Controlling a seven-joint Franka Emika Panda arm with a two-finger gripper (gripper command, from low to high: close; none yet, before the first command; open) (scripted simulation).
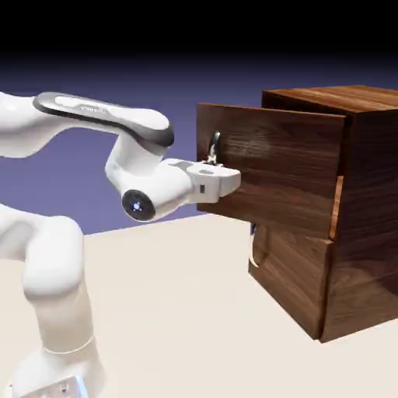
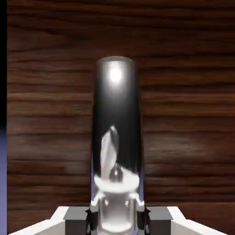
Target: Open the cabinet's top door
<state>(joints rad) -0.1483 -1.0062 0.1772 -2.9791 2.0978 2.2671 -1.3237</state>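
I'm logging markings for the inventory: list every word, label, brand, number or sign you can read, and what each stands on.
Upper arm link: a line of small dark lettering, too small and blurred to read.
Nothing readable shows on the top door, its handle or the cabinet.

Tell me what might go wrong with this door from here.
The gripper grips the silver handle only near one end, with most of it running clear of the fingertips, so it might slip off as the door moves. The top door already stands swung out from the cabinet, hinged on the far side from the handle, so a straight pull rather than an arc could strain the grip.
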